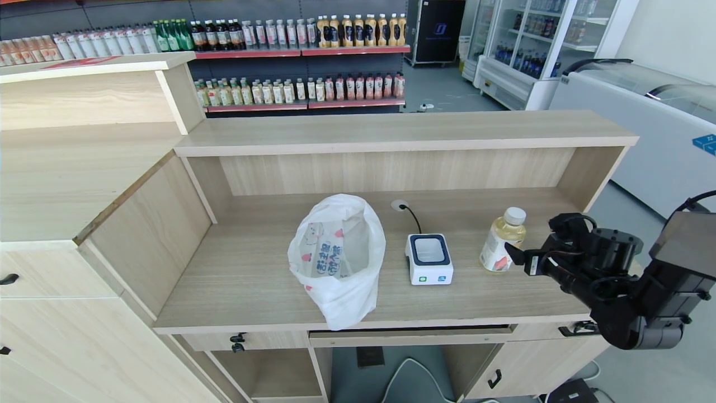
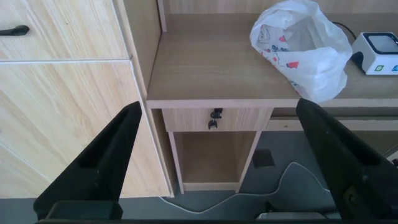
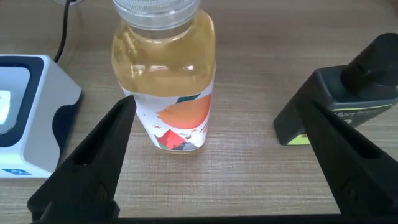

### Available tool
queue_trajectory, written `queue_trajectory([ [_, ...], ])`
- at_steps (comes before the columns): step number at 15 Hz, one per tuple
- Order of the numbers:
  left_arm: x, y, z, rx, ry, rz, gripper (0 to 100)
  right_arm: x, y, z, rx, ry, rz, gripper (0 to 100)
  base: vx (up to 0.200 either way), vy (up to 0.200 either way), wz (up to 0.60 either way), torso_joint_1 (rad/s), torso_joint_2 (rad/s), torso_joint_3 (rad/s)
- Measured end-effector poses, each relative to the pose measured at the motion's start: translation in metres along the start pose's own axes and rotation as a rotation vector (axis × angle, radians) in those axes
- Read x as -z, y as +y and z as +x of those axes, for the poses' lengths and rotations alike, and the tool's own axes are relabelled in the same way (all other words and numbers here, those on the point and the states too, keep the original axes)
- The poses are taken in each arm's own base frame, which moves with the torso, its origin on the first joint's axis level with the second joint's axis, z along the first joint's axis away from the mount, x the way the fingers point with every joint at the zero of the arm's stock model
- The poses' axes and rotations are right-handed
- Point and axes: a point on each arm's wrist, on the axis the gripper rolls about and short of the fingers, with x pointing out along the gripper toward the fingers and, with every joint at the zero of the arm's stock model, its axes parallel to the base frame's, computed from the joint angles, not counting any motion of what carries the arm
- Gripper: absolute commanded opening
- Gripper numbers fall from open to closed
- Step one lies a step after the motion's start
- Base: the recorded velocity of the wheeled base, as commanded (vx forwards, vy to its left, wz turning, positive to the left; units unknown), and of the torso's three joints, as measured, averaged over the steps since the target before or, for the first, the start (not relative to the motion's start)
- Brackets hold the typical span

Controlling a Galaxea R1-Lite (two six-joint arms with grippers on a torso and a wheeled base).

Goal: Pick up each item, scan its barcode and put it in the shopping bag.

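A clear bottle [image 1: 503, 240] of yellow drink with a white cap and an orange-printed label stands upright on the counter, right of the scanner [image 1: 429, 258]. My right gripper [image 1: 519, 256] is open just to the bottle's right, apart from it. In the right wrist view the bottle [image 3: 166, 81] stands ahead of the open right gripper [image 3: 211, 180], outside its fingers [image 3: 87, 168]. The white plastic shopping bag [image 1: 337, 257] stands open-mouthed left of the scanner. My left gripper [image 2: 217, 168] hangs open and holds nothing, in front of the counter, with the bag [image 2: 300, 46] far ahead.
A black item with a yellow-green label [image 3: 345, 93] lies on the counter [image 1: 246, 274] close beside the bottle. The scanner's cable [image 1: 411, 215] runs to a hole at the back. A raised ledge [image 1: 391, 131] and side walls enclose the counter. A drawer with a key [image 2: 216, 119] sits under it.
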Motion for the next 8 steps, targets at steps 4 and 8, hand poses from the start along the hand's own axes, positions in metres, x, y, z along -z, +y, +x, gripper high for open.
queue_trajectory([
  [4, 0.0, 0.0, 0.0, 0.0, 0.0, 0.0, 100, 0.002, 0.011, 0.016, -0.038, -0.004, -0.004, 100, 0.0, 0.0, 0.0, 0.0, 0.0, 0.0],
  [8, 0.0, 0.0, 0.0, 0.0, 0.0, 0.0, 100, 0.004, 0.026, 0.026, -0.082, -0.013, -0.01, 100, 0.0, 0.0, 0.0, 0.0, 0.0, 0.0],
])
